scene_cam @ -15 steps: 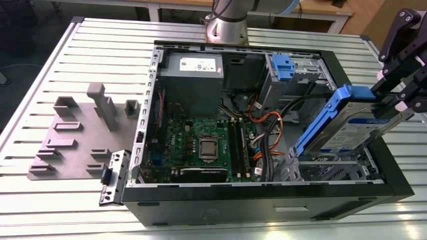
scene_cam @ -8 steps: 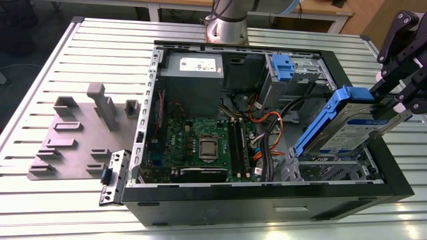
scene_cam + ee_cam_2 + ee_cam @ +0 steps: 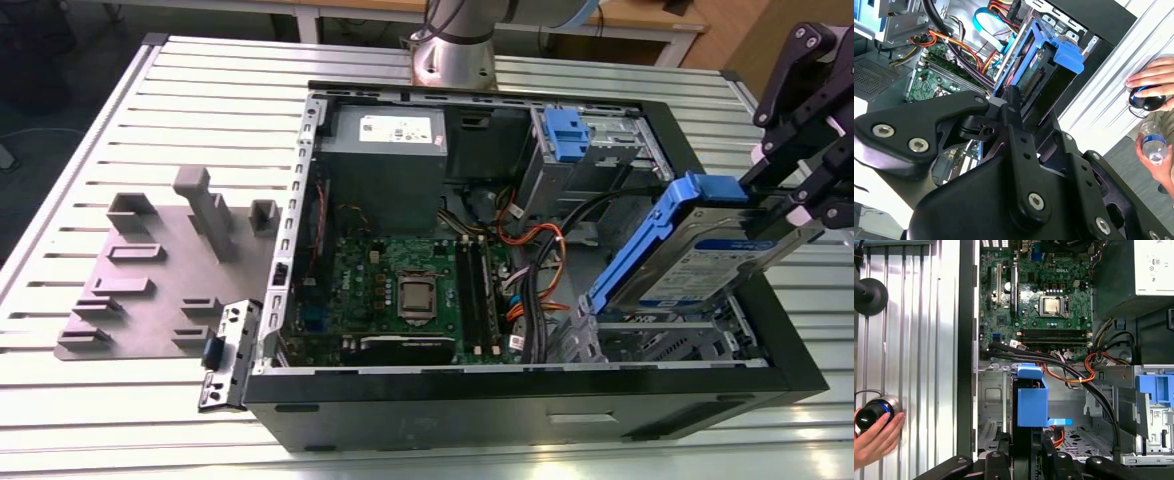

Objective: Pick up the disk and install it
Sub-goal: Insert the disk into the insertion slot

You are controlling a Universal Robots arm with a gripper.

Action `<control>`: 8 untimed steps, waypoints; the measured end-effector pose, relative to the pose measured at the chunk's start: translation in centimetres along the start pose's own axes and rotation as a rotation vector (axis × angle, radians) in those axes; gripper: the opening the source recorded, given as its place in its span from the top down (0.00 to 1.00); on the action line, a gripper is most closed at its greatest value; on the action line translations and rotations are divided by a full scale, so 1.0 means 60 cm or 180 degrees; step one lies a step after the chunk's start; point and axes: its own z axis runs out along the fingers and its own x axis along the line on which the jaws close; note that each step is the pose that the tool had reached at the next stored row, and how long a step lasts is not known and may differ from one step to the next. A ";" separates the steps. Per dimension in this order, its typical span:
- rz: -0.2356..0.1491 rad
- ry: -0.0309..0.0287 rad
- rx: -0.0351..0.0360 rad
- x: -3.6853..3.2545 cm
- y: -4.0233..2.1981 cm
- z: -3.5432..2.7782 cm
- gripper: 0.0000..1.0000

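The disk (image 3: 714, 262) is a silver-grey drive with a white-and-blue label in a blue carrier. It hangs tilted over the open computer case (image 3: 534, 400), above the metal bay (image 3: 667, 340) at the exterior view's right. My gripper (image 3: 790, 205) is shut on its upper end, beside the blue end tab. In the first wrist view the disk (image 3: 1032, 400) stands edge-on between my fingers (image 3: 1046, 452), over the bay floor. The second wrist view shows the blue carrier (image 3: 1041, 55) just beyond my gripper (image 3: 1014, 102).
Inside the case lie the green motherboard (image 3: 400, 290), a grey power-supply box (image 3: 387, 140), a blue-latched drive cage (image 3: 567, 135) and orange and black cables (image 3: 534, 250). A grey fixture plate (image 3: 147, 280) lies at the exterior view's left. A person's hand (image 3: 874, 432) rests on the table beside the case.
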 end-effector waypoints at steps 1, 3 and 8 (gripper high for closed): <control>0.0000 0.0000 0.0000 0.000 0.000 0.000 0.65; -0.0001 0.0000 0.0000 0.000 0.000 0.000 0.65; -0.0034 0.0001 -0.0001 0.000 -0.001 0.000 0.65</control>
